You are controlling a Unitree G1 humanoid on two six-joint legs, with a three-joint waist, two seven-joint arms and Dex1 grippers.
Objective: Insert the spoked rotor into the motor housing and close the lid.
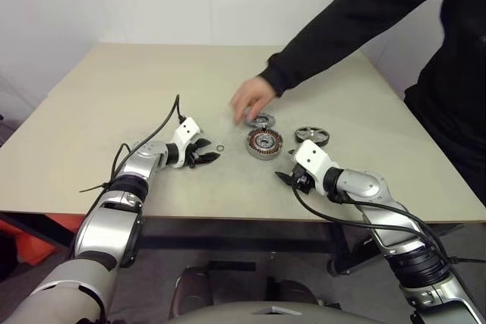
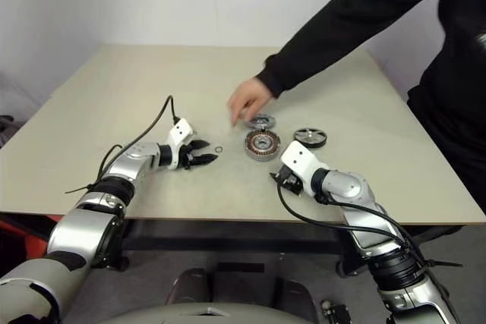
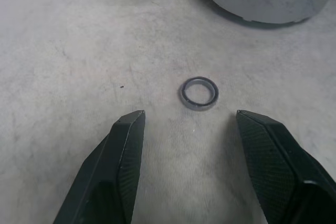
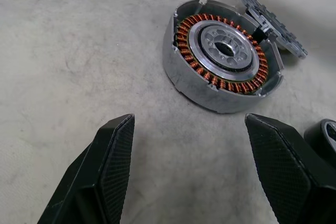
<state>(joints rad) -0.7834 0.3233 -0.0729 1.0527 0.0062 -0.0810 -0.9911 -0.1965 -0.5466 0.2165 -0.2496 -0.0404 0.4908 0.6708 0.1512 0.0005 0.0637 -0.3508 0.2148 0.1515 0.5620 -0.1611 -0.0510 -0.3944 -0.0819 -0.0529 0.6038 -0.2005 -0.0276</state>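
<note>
We note the motor housing (image 1: 264,143) lying flat near the middle of the table (image 1: 114,89), copper windings up. At its 12 o'clock, touching or just beside it, sits the lid (image 1: 262,120), with a person's hand (image 1: 251,99) at its far-left edge; whether the fingers touch it we cannot tell. At the housing's 3 o'clock, a little apart, lies the spoked rotor (image 1: 312,136). At its 9 o'clock a small metal ring (image 3: 199,93) rests alone on the table. Our left gripper (image 1: 208,151) hovers low at the ring's 9 o'clock, fingers spread and empty, the ring just past the tips. Our right gripper (image 1: 285,177) sits at the housing's 5 o'clock, fingers wide apart, grasping nothing, pointing at the housing.
</note>
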